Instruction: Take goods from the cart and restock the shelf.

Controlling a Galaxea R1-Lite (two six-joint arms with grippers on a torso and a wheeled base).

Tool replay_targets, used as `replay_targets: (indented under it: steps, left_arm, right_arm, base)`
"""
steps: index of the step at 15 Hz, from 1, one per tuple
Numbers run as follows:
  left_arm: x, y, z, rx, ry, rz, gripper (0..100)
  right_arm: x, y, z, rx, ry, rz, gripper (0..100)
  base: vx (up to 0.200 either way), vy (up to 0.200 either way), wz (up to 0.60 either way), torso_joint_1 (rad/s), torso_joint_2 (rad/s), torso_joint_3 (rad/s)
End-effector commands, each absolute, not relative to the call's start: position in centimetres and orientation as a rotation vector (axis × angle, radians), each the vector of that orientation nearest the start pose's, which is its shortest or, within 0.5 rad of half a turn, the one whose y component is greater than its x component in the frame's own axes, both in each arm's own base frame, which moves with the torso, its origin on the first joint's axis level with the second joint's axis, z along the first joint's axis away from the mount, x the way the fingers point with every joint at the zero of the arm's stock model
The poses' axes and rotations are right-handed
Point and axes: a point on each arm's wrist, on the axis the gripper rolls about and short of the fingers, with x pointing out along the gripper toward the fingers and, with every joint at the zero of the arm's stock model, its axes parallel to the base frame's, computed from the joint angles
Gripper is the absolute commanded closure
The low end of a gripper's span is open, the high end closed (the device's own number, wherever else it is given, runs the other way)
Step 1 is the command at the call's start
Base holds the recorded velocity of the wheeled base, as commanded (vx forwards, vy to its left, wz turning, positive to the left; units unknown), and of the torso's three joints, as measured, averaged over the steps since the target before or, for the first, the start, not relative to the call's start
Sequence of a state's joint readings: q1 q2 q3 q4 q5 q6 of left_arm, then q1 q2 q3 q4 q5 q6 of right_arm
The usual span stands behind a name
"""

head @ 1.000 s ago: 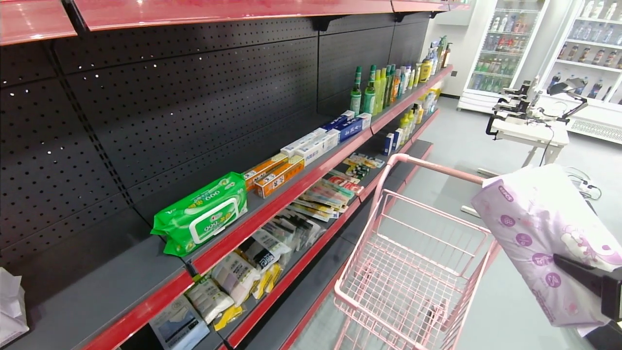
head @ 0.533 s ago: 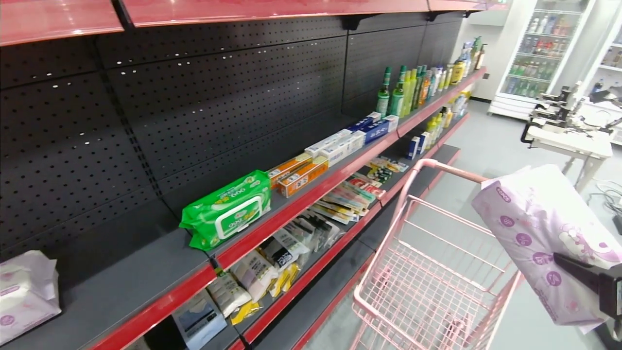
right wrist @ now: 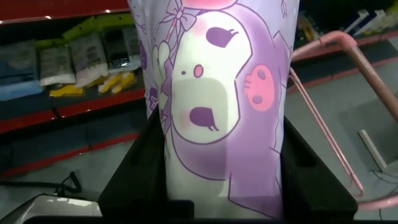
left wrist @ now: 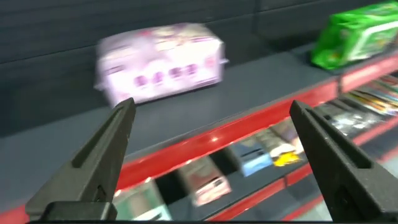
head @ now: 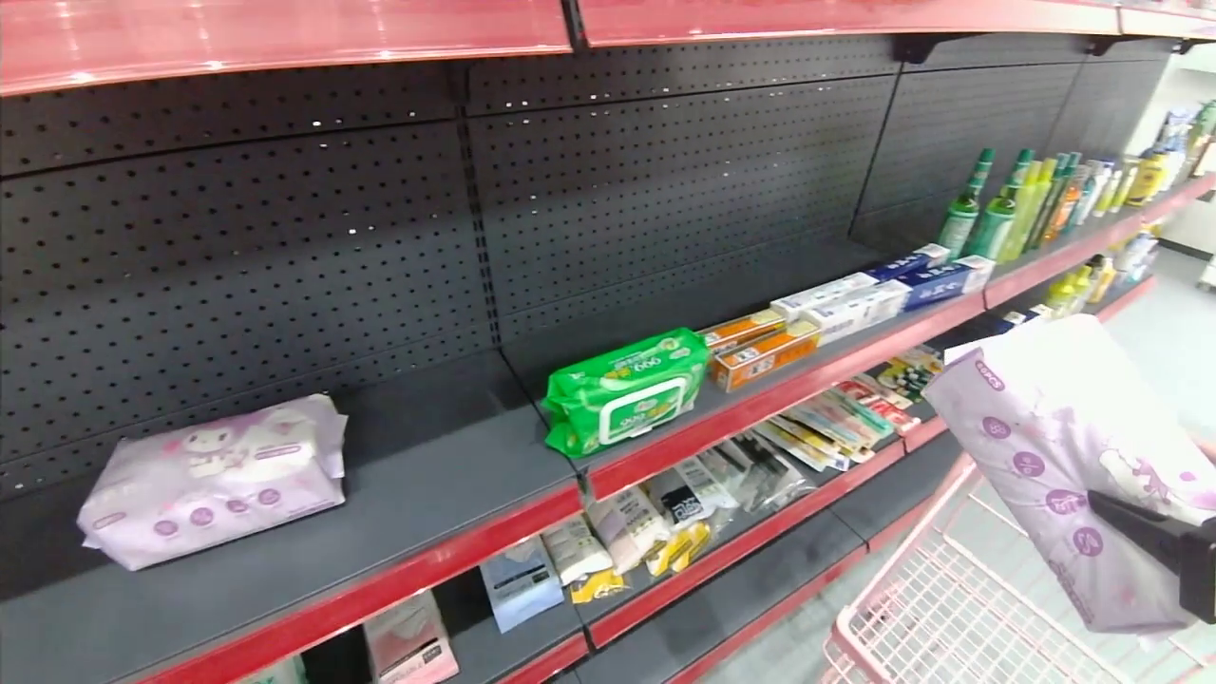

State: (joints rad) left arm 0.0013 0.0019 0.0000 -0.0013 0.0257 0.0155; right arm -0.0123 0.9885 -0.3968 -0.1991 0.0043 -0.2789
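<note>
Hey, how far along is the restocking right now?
Done: one purple tissue pack lies on the shelf. In hand: the right pincer grips a matching pack near the pink cart. Left: setting it on the shelf; the left pincer is open and empty.

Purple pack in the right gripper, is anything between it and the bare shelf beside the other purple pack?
Nothing visible does. The held pack hangs above the cart, and the shelf lies bare between the shelved purple pack and the green wipes.

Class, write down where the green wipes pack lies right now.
In the head view the green wipes pack lies on the grey shelf near its red front edge, right of the purple tissue pack and left of the orange boxes.
</note>
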Motion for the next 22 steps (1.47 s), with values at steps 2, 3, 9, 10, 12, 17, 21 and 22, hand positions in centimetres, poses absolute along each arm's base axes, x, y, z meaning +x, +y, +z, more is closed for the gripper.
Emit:
replay_targets:
  steps: [2, 3, 9, 10, 12, 17, 21, 22]
  left_arm:
    - [-2.3, 0.1, 7.6, 0.015, 0.000, 0.028, 0]
    - [-2.3, 0.1, 7.6, 0.015, 0.000, 0.028, 0]
    - [-2.3, 0.1, 7.6, 0.017, -0.001, 0.028, 0]
    - [-2.3, 0.1, 7.6, 0.015, 0.000, 0.028, 0]
    - [-2.3, 0.1, 7.6, 0.015, 0.000, 0.028, 0]
    - [-2.3, 0.1, 7.6, 0.015, 0.000, 0.028, 0]
    - [-2.1, 0.1, 7.7, 0.019, 0.020, 0.023, 0]
    - [-2.2, 0.1, 7.6, 0.020, 0.014, 0.023, 0]
  right_arm:
    - [11.6, -0.1, 17.8, -0.272, 0.385, 0.046, 100]
    - [11.7, -0.1, 17.8, -0.273, 0.382, 0.046, 100]
    - [11.8, -0.1, 18.5, -0.283, 0.358, 0.043, 100]
    - [11.9, -0.2, 18.4, -0.301, 0.368, 0.038, 100]
    - [11.4, -0.4, 18.9, -0.308, 0.337, 0.010, 100]
    - [8.3, -0.2, 20.3, -0.290, 0.177, 0.055, 100]
    - [4.5, 0.1, 19.8, -0.255, 0.042, 0.089, 100]
    - [3.5, 0.1, 19.1, -0.230, 0.021, 0.086, 100]
  base:
    - [0.000, 0.000, 0.60, 0.002, 0.00, 0.005]
    - [0.000, 0.000, 0.60, 0.002, 0.01, 0.007]
    - [0.000, 0.000, 0.60, 0.001, 0.00, -0.001]
    - [0.000, 0.000, 0.00, 0.000, 0.00, 0.000]
    - [0.000, 0.000, 0.00, 0.000, 0.00, 0.000]
    - [0.000, 0.000, 0.00, 0.000, 0.00, 0.000]
    - [0.000, 0.000, 0.00, 0.000, 0.00, 0.000]
    - [0.000, 0.000, 0.00, 0.000, 0.00, 0.000]
